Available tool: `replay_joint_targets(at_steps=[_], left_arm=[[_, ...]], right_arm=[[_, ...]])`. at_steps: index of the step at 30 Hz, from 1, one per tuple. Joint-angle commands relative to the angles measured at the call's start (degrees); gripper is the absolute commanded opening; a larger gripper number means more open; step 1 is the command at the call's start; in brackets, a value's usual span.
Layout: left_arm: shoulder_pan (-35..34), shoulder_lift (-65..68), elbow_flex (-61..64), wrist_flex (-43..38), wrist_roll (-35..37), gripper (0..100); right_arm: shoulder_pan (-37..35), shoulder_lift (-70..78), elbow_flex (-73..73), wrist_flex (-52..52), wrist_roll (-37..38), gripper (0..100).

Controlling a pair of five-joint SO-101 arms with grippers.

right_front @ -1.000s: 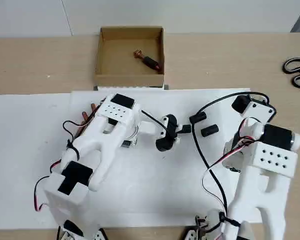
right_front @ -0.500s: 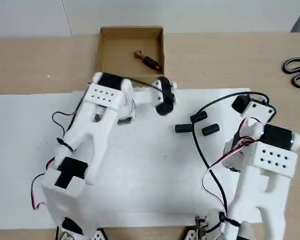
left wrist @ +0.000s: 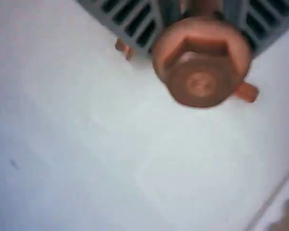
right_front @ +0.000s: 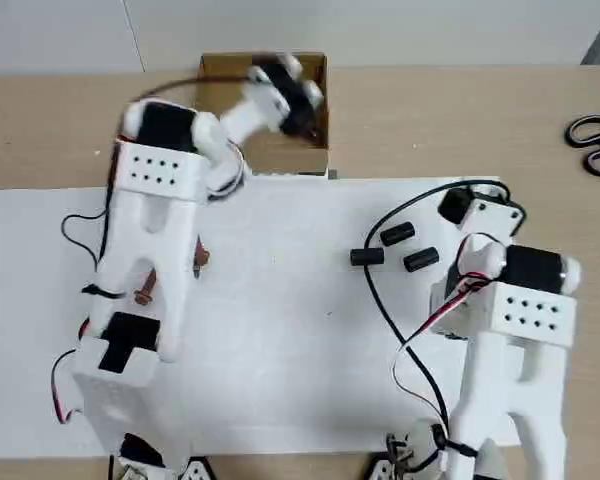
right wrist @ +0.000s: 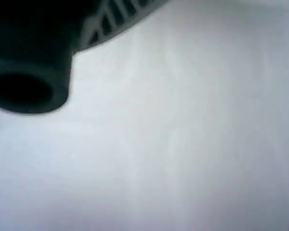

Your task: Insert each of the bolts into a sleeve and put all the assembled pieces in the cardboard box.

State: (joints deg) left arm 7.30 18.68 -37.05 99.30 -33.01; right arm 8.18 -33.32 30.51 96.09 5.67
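Note:
My left gripper (right_front: 296, 100) hangs over the right part of the cardboard box (right_front: 220, 85) at the table's far edge. In the left wrist view its ribbed fingers (left wrist: 130, 19) are shut on a copper bolt (left wrist: 200, 67), seen head-on. Two loose copper bolts (right_front: 199, 256) (right_front: 145, 291) lie on the white sheet beside the left arm. Three black sleeves (right_front: 397, 234) (right_front: 366, 257) (right_front: 420, 260) lie right of centre. My right gripper (right_front: 465, 212) sits just right of them, shut on a black sleeve (right wrist: 24, 91) close above the sheet.
A white sheet (right_front: 300, 350) covers the table's middle. Scissors (right_front: 595, 143) lie at the far right edge. The right arm's black cable (right_front: 380, 300) loops over the sheet near the sleeves. The box's inside under the left gripper is hidden.
The left arm swung from the sheet's middle back and left to the box, carrying the bolt and uncovering the loose bolts. The right arm shifted slightly left.

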Motion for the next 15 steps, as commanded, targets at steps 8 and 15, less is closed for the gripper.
replay_joint_targets(at_steps=[8,15], left_arm=[[-2.02,-15.74,-9.01,0.88,10.2,1],[-2.99,-25.76,-9.01,0.88,22.51,1]], right_arm=[[-8.66,-21.41,-2.46,-0.31,-2.37,0.3],[-12.44,-36.09,-2.64,-0.4,-2.64,0.3]])
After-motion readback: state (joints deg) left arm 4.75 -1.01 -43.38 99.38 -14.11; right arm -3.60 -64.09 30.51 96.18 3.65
